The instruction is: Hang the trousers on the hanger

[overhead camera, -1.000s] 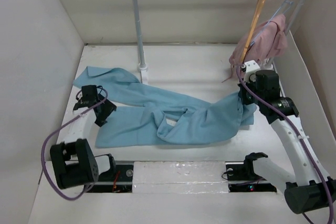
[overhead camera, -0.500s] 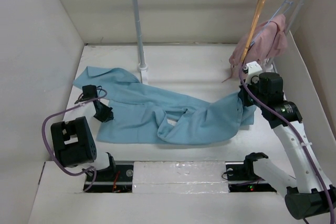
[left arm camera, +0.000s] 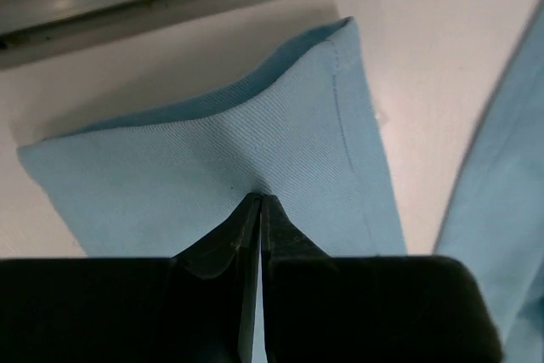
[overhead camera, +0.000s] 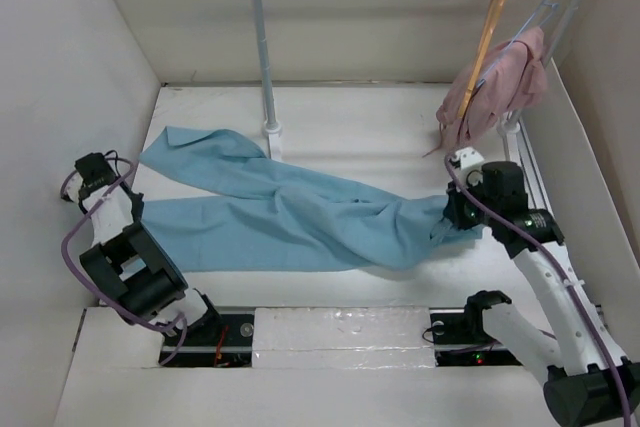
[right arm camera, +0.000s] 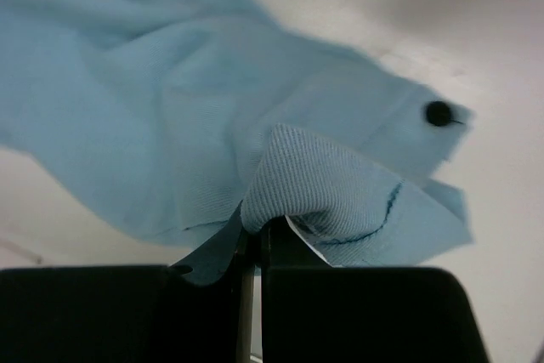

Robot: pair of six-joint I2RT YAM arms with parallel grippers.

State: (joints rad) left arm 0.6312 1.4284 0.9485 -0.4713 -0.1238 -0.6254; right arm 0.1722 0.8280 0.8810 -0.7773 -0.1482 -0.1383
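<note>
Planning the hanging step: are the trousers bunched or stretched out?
Stretched out: trousers lie long and flat between left gripper, shut on a hem, and right gripper, shut on the waist end.

No writing, label, brand, number or sign can be read in any of the views, neither on the trousers [overhead camera: 300, 222] nor on the hanger [overhead camera: 485, 42].
</note>
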